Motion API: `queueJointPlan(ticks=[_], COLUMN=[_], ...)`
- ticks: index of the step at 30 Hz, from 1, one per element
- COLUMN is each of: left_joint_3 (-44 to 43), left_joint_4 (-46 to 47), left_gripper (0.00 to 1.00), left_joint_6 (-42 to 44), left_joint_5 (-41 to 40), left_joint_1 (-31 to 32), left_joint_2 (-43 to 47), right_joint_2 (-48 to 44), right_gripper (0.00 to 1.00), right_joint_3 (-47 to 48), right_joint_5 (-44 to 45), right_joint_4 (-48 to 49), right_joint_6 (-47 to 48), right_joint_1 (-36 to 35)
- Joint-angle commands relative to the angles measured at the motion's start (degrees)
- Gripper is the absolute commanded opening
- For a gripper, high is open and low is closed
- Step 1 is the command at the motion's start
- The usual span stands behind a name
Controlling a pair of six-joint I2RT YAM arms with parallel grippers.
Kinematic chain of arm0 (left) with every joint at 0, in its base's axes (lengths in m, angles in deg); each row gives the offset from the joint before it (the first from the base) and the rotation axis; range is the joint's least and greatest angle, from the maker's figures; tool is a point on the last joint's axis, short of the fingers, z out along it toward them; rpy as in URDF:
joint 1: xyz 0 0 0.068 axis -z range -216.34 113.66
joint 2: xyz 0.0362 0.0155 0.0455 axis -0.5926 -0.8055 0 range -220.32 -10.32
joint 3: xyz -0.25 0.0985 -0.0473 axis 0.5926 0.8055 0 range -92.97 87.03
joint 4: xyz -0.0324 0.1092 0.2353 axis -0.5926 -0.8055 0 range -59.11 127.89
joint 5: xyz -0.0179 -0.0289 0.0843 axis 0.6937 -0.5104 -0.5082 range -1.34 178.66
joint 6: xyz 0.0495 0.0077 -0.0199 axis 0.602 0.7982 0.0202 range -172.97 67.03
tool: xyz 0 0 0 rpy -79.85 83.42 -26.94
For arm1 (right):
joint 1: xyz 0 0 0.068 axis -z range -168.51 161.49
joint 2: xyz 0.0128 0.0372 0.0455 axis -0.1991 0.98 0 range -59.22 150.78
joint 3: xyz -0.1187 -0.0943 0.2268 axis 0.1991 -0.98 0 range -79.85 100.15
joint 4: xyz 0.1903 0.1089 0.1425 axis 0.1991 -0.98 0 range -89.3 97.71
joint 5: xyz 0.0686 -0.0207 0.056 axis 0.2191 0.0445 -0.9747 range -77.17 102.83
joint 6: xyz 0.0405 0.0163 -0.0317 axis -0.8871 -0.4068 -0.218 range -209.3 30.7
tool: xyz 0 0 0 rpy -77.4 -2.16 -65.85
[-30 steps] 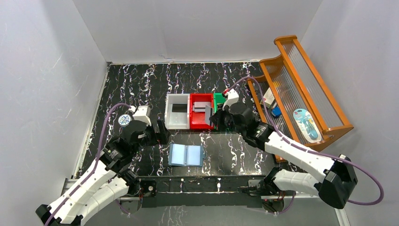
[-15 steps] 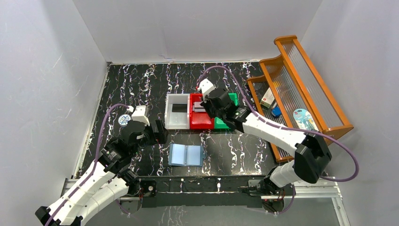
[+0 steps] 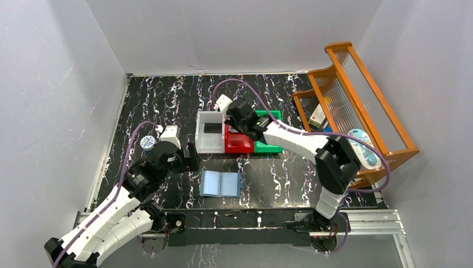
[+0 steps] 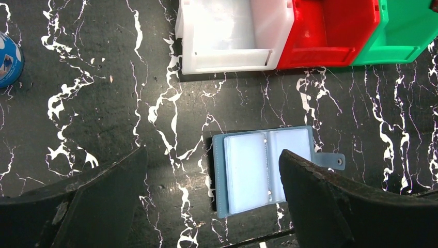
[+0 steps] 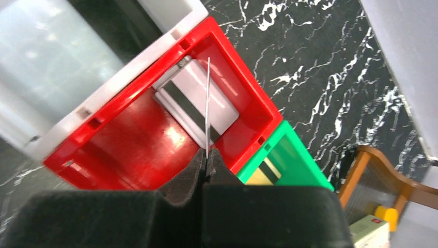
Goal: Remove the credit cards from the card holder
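Right gripper [image 5: 207,159] pinches a thin card [image 5: 207,93] edge-on over the red bin [image 5: 129,150]. Judgement: lower before release so it lands flat on the grey card [image 5: 181,93] there. Left gripper [image 4: 213,186] is spread above the card holder [image 4: 266,168], which lies open on the table. The left wrist view best shows its pockets, seemingly empty.

Left arm [image 3: 111,215] and right arm [image 3: 293,140] of identical build: white moulded link shells between black joint housings. Purple cable [image 3: 128,142] looped off each wrist, beside a small white camera block [image 3: 169,133]. Jaws matte black, thick and wedge-shaped, with scuffed grey edges in the left wrist view and soft padded faces in the right.
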Motion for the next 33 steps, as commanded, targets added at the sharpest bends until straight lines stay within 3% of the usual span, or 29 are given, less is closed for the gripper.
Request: queueJointPlan(ticks=[1, 6, 14, 33], left_joint_3=[-0.8, -0.6, -0.7, -0.7], left_joint_4=[-1.2, -1.2, -1.2, -1.3], left_gripper=[0.98, 0.98, 0.98, 0.98], left_joint_6=[0.2, 0.2, 0.3, 0.6], left_joint_5=[-1.7, -2.1, -2.2, -1.9], left_joint_1=[-0.4, -0.4, -0.5, -0.5], left_joint_2=[0.8, 1.8, 1.6, 1.6], right_joint_2=[4.2, 5.4, 9.5, 13.8], right_gripper=[0.0, 0.0, 0.0, 0.07], right_joint_3=[3.5, -0.2, -0.9, -1.4], right_joint_5=[7.7, 9.5, 9.0, 6.9], right_joint_4=[2.2, 10.0, 15.4, 16.1], right_joint_6=[7.2, 16.3, 23.4, 28.5], right_joint_1=[-0.3, -0.5, -0.7, -0.7])
